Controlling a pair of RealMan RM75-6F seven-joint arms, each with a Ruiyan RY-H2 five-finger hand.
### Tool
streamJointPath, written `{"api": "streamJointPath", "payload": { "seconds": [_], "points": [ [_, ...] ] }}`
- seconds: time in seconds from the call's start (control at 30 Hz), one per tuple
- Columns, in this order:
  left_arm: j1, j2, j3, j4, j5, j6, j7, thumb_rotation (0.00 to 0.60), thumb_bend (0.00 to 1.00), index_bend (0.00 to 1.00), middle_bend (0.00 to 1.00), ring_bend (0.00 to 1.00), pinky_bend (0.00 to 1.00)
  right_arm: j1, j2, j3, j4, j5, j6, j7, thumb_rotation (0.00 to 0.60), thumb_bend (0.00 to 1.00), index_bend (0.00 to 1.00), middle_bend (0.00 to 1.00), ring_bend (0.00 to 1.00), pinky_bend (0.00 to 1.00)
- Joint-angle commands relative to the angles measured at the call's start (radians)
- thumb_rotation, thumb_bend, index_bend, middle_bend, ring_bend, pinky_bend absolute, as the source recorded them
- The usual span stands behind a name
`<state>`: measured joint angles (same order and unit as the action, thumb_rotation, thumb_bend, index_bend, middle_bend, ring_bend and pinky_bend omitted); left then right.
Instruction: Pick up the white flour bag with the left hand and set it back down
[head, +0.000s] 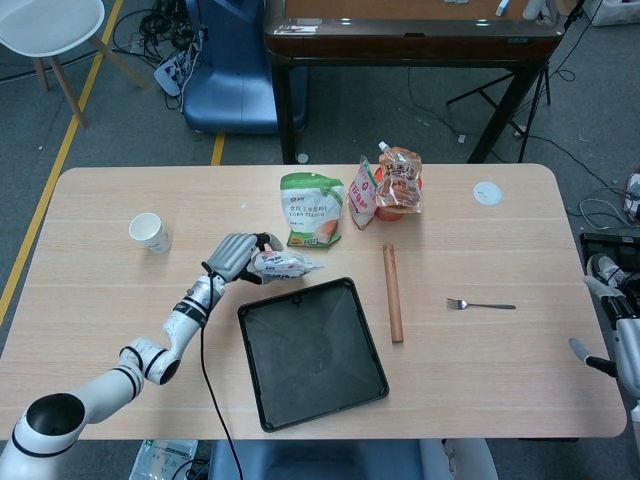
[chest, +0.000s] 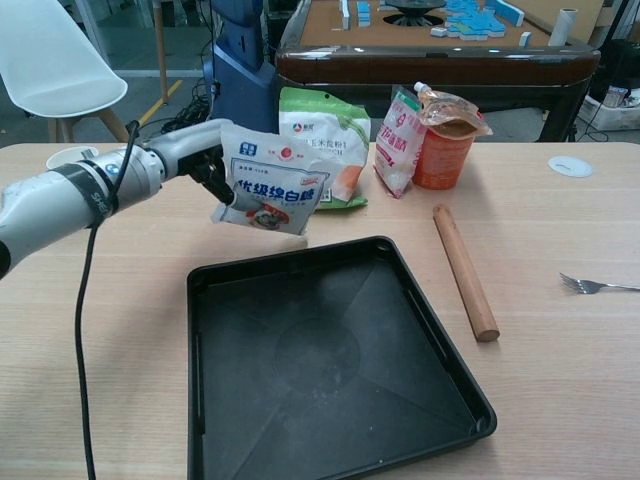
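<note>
My left hand (head: 235, 256) (chest: 205, 158) grips the white flour bag (head: 281, 265) (chest: 270, 187) by its left side. The bag has blue print on its front and hangs tilted above the table, just beyond the far left corner of the black tray (head: 311, 350) (chest: 330, 370). Its bottom edge is off the wood in the chest view. My right hand (head: 612, 345) shows only at the right edge of the head view, off the table's edge, and I cannot make out how its fingers lie.
A green corn starch bag (head: 312, 208) (chest: 322, 145) stands behind the flour bag. Red-and-white pouches (head: 390, 186) (chest: 432, 136) are to its right. A wooden rolling pin (head: 392, 292), a fork (head: 480, 304), a white lid (head: 487, 193) and a paper cup (head: 149, 232) lie around.
</note>
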<state>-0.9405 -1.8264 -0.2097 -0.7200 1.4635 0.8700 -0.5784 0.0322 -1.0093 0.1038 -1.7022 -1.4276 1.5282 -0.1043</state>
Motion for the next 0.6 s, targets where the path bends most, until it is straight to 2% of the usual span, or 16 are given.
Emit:
{"api": "streamJointPath", "payload": {
  "seconds": [0.03, 0.3, 0.6],
  "points": [
    [0.008, 0.043, 0.033, -0.034, 0.044, 0.083, 0.018, 0.6, 0.21, 0.57, 0.68, 0.57, 0.58, 0.001, -0.002, 0.0, 0.001, -0.004, 0.001, 0.001, 0.6, 0.17, 0.19, 0.28, 0.2, 0.22],
    [0.033, 0.132, 0.059, -0.211, 0.089, 0.194, 0.261, 0.6, 0.21, 0.59, 0.7, 0.6, 0.6, 0.002, -0.009, -0.004, 0.004, -0.026, 0.009, 0.006, 0.6, 0.17, 0.19, 0.28, 0.2, 0.22],
    [0.077, 0.187, 0.062, -0.436, 0.055, 0.237, 0.664, 0.6, 0.21, 0.61, 0.74, 0.64, 0.64, -0.01, -0.015, -0.011, 0.013, -0.039, 0.027, 0.02, 0.6, 0.17, 0.19, 0.28, 0.2, 0.22]
  ]
}}
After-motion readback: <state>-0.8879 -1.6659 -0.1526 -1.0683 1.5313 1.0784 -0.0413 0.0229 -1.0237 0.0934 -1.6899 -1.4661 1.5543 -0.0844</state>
